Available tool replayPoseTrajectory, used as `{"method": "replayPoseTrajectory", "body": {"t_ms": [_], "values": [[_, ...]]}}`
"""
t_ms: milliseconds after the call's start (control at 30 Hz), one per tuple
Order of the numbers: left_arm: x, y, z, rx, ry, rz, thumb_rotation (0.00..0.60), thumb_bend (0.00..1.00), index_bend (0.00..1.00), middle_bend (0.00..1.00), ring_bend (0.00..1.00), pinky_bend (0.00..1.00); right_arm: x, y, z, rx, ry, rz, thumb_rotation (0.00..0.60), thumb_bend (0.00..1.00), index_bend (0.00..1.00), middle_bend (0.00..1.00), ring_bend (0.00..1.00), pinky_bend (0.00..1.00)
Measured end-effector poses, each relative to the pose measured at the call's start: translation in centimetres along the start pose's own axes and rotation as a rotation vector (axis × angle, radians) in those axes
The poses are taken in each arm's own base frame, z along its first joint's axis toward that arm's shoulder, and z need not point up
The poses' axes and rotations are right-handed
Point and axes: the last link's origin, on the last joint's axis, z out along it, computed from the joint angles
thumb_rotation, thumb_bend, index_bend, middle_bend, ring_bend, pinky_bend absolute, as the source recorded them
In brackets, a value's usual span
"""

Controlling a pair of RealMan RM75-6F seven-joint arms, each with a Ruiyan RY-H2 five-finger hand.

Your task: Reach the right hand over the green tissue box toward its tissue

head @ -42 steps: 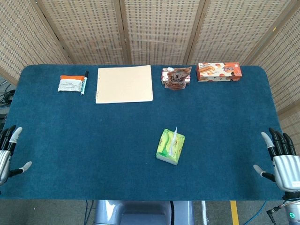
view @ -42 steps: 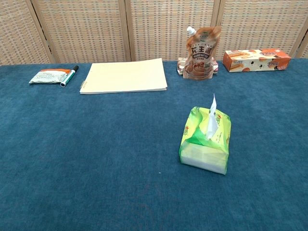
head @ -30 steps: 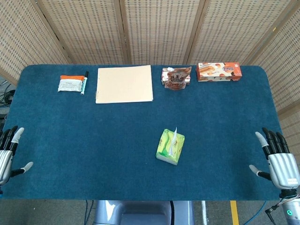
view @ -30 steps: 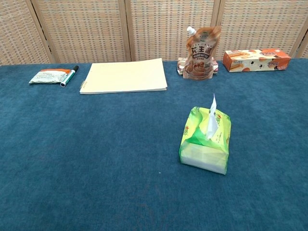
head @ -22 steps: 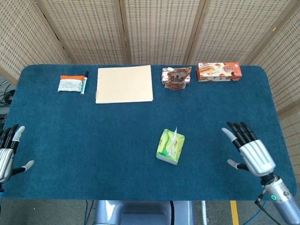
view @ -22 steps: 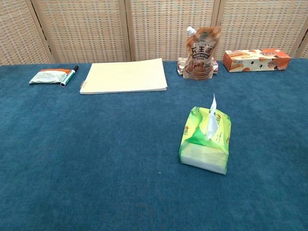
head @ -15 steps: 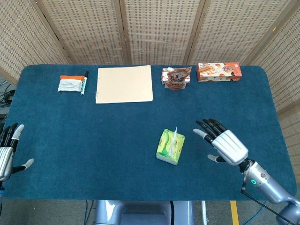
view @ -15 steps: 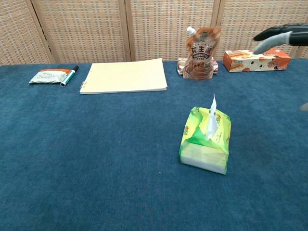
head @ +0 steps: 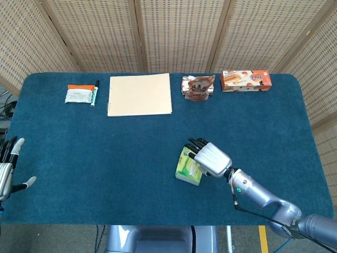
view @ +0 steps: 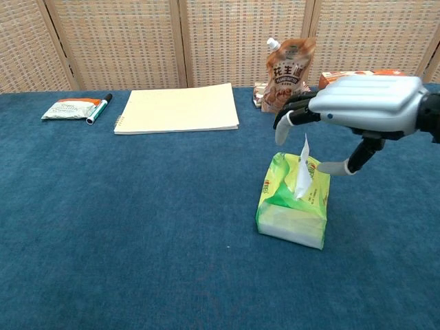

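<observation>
The green tissue box point(view: 292, 202) lies near the middle of the blue table, a white tissue point(view: 303, 165) sticking up from its top. My right hand point(view: 363, 104) hovers just above the box, palm down, fingers apart and bent downward, thumb hanging beside the tissue; it holds nothing. In the head view the right hand point(head: 211, 158) covers the right part of the box point(head: 186, 166) and hides part of the tissue. My left hand point(head: 7, 171) hovers open at the table's left edge, far from the box.
Along the far edge lie a small packet point(head: 79, 94) with a marker point(head: 95, 93), a tan notepad point(head: 139, 94), a brown spouted pouch point(view: 288, 66) and an orange carton point(head: 246, 80). The blue tablecloth point(head: 105, 158) spreads wide around the box.
My right hand has swept from the table's right edge leftward to hover over the tissue box. The left hand has barely moved.
</observation>
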Motion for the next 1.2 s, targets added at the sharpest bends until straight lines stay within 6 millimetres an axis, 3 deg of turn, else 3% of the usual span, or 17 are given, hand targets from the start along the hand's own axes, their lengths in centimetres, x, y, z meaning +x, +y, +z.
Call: {"method": "replayPoseTrajectory", "body": {"t_ms": [133, 400, 600, 767, 967, 1200], "values": [[0.2, -0.2, 0.1, 0.005, 0.001, -0.011, 0.6, 0.0, 0.0, 0.0, 0.0, 0.0, -0.6, -0.7, 1.1, -0.009, -0.038, -0.013, 0.6, 0.41, 0.38, 0.31, 0.25, 0.3], [0.4, -0.2, 0.1, 0.004, -0.002, -0.019, 0.6, 0.0, 0.0, 0.0, 0.0, 0.0, -1.6, -0.6, 2.0, -0.042, -0.032, 0.014, 0.6, 0.41, 0.64, 0.58, 0.54, 0.59], [0.3, -0.1, 0.1, 0.004, -0.005, -0.019, 0.6, 0.0, 0.0, 0.0, 0.0, 0.0, -1.4, -0.4, 1.9, -0.036, 0.05, 0.062, 0.6, 0.44, 0.64, 0.61, 0.58, 0.66], [0.4, -0.1, 0.1, 0.003, -0.007, -0.02, 0.6, 0.0, 0.0, 0.0, 0.0, 0.0, -0.3, 0.0, 1.5, -0.018, 0.137, 0.07, 0.6, 0.44, 0.65, 0.61, 0.58, 0.66], [0.5, -0.2, 0.0, 0.004, -0.009, -0.026, 0.6, 0.0, 0.0, 0.0, 0.0, 0.0, 3.1, 1.2, 0.7, -0.02, 0.284, 0.053, 0.6, 0.44, 0.65, 0.61, 0.58, 0.66], [0.6, -0.3, -0.1, 0.0, -0.009, -0.034, 0.6, 0.0, 0.0, 0.0, 0.0, 0.0, 10.7, 3.9, 0.8, -0.121, 0.515, 0.077, 0.6, 0.46, 0.66, 0.61, 0.58, 0.66]]}}
